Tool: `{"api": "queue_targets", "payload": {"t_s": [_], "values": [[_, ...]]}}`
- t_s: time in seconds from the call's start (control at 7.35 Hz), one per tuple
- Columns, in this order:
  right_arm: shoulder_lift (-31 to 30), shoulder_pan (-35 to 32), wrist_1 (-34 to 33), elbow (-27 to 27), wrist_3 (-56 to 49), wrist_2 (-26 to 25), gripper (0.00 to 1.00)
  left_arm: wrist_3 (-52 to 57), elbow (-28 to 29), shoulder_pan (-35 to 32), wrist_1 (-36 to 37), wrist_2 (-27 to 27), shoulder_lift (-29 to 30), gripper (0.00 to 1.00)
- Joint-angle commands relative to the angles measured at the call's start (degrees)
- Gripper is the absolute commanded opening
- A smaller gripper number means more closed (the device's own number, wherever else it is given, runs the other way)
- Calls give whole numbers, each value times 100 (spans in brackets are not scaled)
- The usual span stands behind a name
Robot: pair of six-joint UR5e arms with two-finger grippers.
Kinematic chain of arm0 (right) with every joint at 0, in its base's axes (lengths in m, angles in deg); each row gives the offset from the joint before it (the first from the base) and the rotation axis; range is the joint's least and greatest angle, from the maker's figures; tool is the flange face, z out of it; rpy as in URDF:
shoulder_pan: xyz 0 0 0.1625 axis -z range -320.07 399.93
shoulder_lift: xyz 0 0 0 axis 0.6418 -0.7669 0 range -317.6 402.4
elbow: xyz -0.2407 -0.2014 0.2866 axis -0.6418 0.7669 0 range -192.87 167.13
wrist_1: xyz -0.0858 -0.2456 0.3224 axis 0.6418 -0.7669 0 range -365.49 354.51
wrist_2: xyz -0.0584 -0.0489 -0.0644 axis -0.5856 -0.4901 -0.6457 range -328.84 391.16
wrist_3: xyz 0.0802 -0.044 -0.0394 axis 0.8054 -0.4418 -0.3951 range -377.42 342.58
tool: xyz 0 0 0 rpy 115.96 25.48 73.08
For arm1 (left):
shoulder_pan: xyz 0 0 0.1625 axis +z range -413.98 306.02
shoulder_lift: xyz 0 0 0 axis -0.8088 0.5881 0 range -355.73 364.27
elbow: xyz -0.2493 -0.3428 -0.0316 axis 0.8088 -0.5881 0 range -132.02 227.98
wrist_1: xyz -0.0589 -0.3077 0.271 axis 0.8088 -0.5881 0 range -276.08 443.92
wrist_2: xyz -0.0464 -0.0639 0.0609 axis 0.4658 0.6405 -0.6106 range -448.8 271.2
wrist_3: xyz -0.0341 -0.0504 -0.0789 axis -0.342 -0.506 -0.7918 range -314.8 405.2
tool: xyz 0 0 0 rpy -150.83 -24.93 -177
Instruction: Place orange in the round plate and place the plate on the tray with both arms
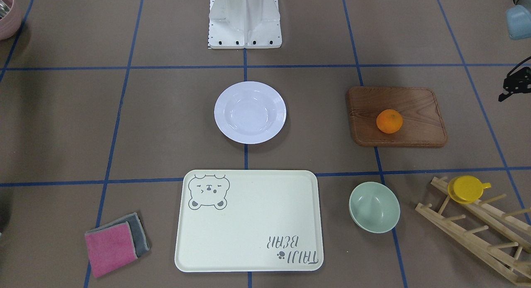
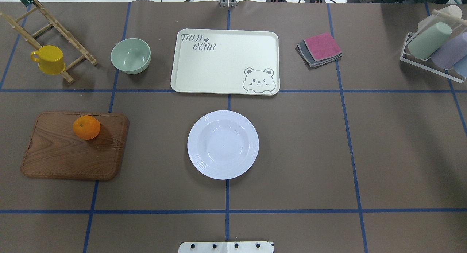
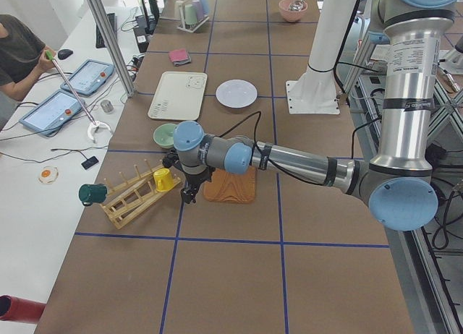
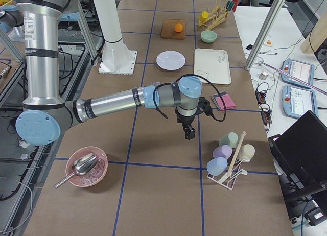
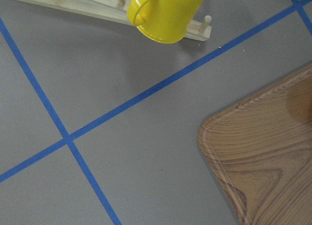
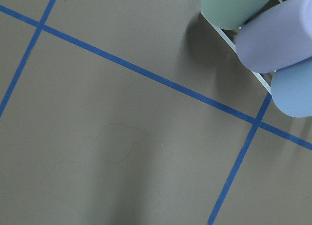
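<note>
"Overhead exterior view, biggest thing first: what carries it all?"

"The brown table (image 2: 292, 154), crossed by blue tape lines. Neither arm shows from up there, so the side views have to do."

"How do the arms stand?"

"The left arm (image 3: 289, 159) has its upper part upright by the base and its elbow low. Its forearm stretches almost level out over the table. The wrist bends so the left pincer (image 3: 189, 195) points straight down, between the wooden board (image 2: 65, 154) and the peg rack (image 3: 134, 197) that carries the yellow cup (image 3: 164, 179). The right arm (image 4: 112, 102) takes much the same pose at the other end. Its forearm is level and the right pincer (image 4: 189, 132) points down over the table, between the folded cloths (image 4: 223, 100) and the rack of pastel cups (image 4: 227, 154)."

"Pincers apart or together?"

"I cannot tell for either. Neither wrist view shows its fingers, and the side views are too coarse."

"And the task's things?"

"The tray (image 2: 219, 63) lies flat at the far middle of the table. The round plate (image 2: 223, 147) sits apart from it, just on the robot's side. The orange (image 2: 86, 127) rests on the wooden board near its far edge, well to the left of the plate"
</note>
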State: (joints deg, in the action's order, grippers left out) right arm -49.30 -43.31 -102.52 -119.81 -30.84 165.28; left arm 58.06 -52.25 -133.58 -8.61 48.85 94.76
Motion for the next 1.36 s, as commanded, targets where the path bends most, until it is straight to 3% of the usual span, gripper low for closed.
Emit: {"api": "queue_targets", "payload": {"t_s": [0.0,1.22], "values": [[-23,61,-1,6,15,0,100,14,-32,-377,-2,479,-118,99],[20,105,8,59,33,53,100,50,-76,-389,-72,420,-216,99]]}}
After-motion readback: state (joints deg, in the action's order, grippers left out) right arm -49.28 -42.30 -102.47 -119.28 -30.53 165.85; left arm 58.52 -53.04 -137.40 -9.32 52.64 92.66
